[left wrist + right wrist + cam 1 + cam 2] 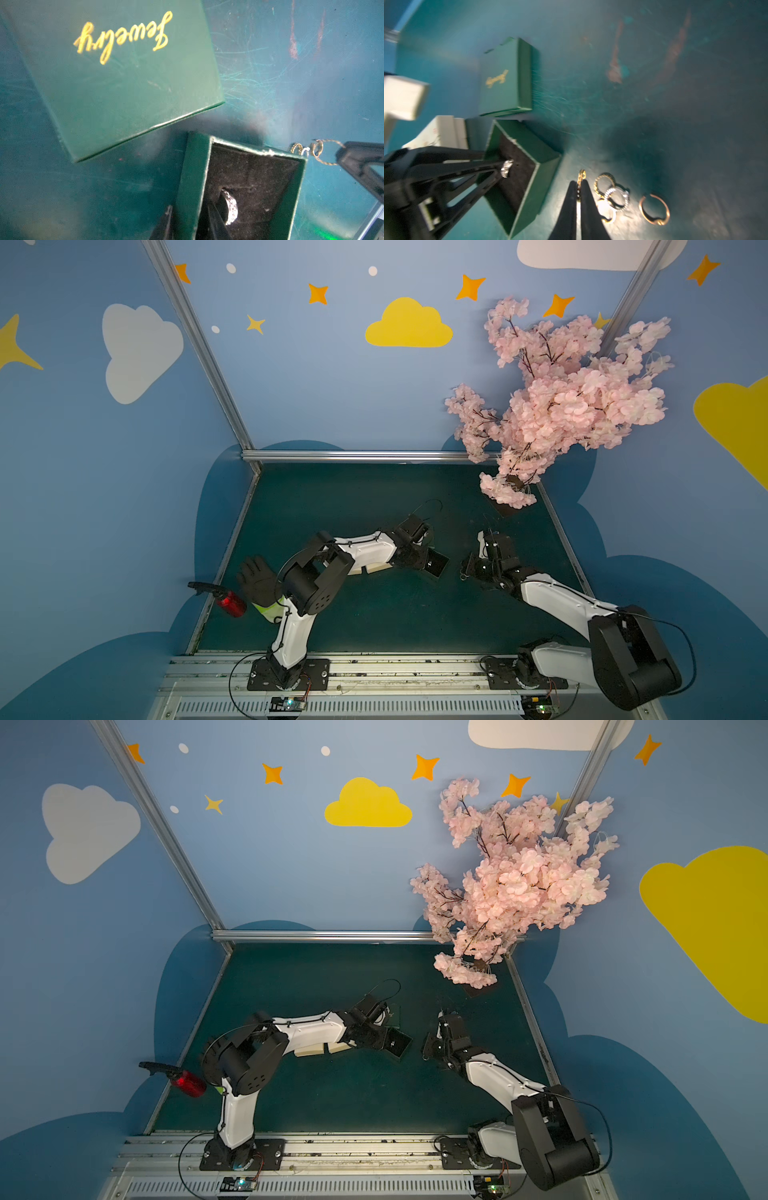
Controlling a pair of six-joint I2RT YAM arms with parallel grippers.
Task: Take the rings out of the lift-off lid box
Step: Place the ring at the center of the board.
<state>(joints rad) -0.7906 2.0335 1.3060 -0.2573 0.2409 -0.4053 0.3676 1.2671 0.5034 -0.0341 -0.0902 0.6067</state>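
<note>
The open green lift-off lid box (195, 176) (546, 164) has a dark lining. Its lid (124, 72) (504, 79), lettered in gold, lies beside it. One sparkly silvery ring (229, 205) (506, 168) stands inside the box. My left gripper (190, 209) is shut on the box's wall, one finger inside and one outside. My right gripper (579, 182) is just off the box, low over the mat, pinching a gold ring (581, 174). Several rings (616, 196) lie on the mat beside it. In both top views the box (436, 564) (397, 1042) sits between the grippers.
Two white boxes (404, 97) (444, 131) stand beside the green box, under the left arm. A pink blossom tree (573, 406) fills the back right corner. A red bottle (230, 603) and a black glove (257, 580) are at the mat's left edge.
</note>
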